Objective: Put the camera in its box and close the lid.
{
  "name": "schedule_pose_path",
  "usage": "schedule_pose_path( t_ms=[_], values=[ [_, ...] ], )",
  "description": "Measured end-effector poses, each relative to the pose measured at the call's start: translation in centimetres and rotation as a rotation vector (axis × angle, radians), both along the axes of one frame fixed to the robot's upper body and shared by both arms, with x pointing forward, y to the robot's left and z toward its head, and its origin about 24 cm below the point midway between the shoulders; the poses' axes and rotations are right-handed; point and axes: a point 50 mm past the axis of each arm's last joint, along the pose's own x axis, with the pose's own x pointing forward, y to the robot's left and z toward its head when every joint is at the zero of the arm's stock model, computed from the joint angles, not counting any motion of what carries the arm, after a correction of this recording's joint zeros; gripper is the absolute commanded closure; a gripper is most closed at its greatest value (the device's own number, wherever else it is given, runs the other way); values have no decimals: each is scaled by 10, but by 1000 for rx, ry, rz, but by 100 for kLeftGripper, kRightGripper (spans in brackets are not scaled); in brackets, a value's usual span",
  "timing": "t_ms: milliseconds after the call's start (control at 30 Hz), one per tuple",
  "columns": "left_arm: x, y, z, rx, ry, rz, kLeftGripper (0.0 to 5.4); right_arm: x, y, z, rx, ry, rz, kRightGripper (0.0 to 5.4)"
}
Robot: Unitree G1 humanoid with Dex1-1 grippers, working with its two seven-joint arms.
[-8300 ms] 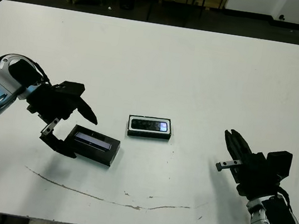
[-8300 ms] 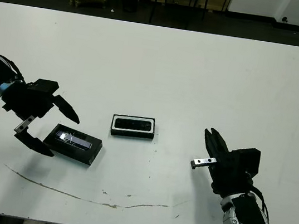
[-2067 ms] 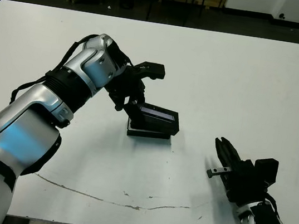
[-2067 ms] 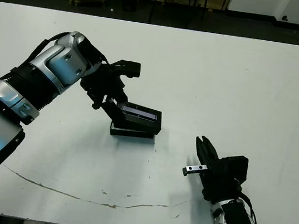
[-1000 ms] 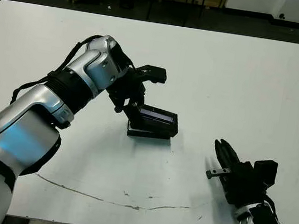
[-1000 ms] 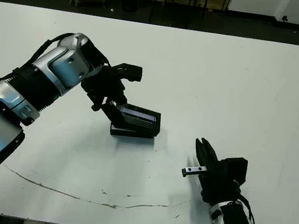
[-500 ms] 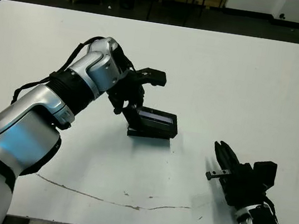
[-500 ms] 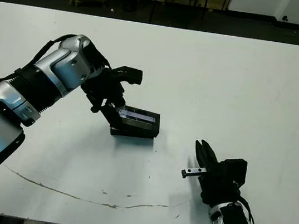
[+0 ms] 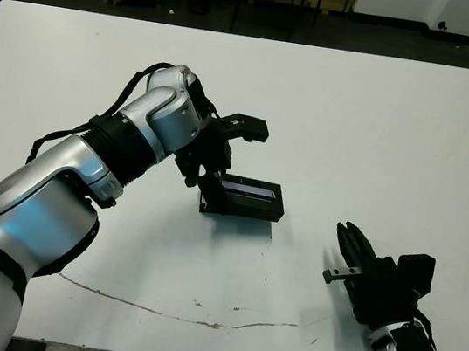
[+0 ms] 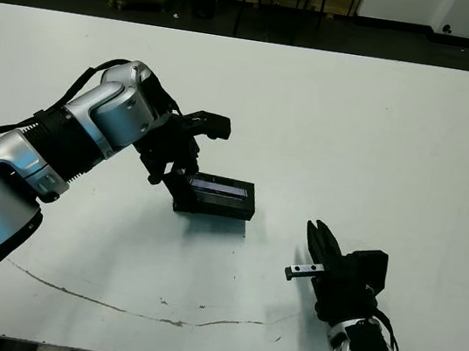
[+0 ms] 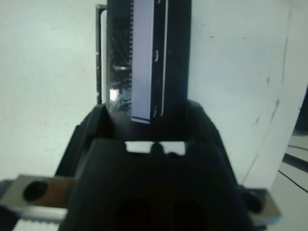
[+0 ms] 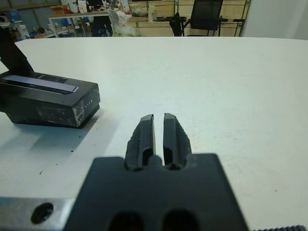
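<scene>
The lid (image 9: 252, 192) lay over the box (image 9: 231, 209) mid-table, its end gripped by the left gripper (image 9: 216, 157). The camera was hidden. Well apart, near the front edge, the right gripper (image 9: 349, 246) hovered, fingers (image 12: 145, 133) nearly together, empty.

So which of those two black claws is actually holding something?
The left gripper, reaching to the middle of the table, is clamped on the lid with the shiny strip. The right gripper sits closed and empty near the table's front edge.
</scene>
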Motion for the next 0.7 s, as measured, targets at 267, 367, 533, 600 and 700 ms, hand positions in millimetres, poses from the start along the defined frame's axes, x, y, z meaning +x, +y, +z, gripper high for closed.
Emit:
schedule_pose_path(
  t_ms=[267, 367, 533, 600, 700],
  values=[
    [5, -3, 2, -1, -116, -132, 310, 0, 0, 0, 0, 1, -1, 540],
    [7, -1, 3, 5, -152, -135, 310, 0, 0, 0, -3, 1, -2, 540],
    [7, -2, 6, 10, -198, -156, 310, 0, 0, -1, -3, 2, -1, 540],
    [8, -1, 7, 15, -203, -147, 310, 0, 0, -1, 0, 4, 0, 540],
    [8, 0, 6, 23, -198, -127, 310, 0, 0, -1, 3, 4, 0, 540]
  ],
)
